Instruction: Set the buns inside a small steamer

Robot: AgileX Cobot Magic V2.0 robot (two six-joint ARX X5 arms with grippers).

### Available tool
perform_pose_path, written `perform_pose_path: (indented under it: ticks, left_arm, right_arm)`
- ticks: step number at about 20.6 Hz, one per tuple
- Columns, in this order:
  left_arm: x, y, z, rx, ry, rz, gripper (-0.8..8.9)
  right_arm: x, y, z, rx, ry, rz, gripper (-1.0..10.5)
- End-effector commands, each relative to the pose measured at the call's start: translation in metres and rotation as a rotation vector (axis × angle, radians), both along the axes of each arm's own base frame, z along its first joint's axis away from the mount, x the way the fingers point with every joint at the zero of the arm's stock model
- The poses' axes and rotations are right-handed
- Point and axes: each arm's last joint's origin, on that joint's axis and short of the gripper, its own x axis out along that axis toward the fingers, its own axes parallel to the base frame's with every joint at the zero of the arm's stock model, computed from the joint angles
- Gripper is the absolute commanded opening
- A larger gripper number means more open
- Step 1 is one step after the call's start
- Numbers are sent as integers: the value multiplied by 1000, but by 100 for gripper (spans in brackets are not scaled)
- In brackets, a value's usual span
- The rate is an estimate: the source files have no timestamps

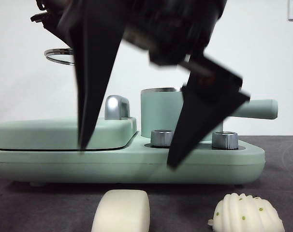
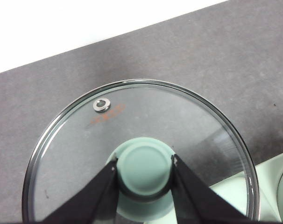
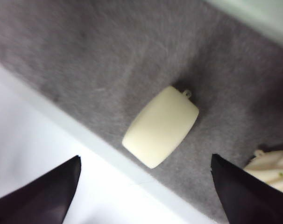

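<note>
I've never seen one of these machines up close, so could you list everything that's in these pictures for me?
Smooth cream-white oblong bun: one, on the dark table, in front of the appliance.
White ridged shell-shaped bun with green specks: one, on the table beside the oblong bun.
Mint-green round steamer pot: one, steel-rimmed, lid off, side handle, on the appliance.
Round glass lid with green knob: one, held up off the pot.
Mint-green cooking appliance: one, flat griddle section beside the pot, two chrome dials in front.
Dark grey table: one.
Left gripper: black, shut on the lid's knob.
Right gripper: black, open, above the oblong bun.
</note>
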Motion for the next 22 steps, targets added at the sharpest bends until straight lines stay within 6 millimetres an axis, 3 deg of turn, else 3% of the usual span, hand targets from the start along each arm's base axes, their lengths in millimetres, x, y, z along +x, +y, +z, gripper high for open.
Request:
perform_pose_path:
  ticks: [1,8,17,22]
  left_arm:
    - [2,-2,10,-15,-56,-7,16]
    - [2,-2,10,-32,-51,-26,16]
    - [3,-1,10,-33,-53,-21,16]
    - [3,-1,11,-33,-55,-21,16]
  right_arm:
    - [-1,13,-13,-44,18,2,431]
    - [4,25,-34,-69,-12,-1,417]
    - [5,29,-40,-74,-18,7,147]
    - [5,31,-38,-57,-19,10,139]
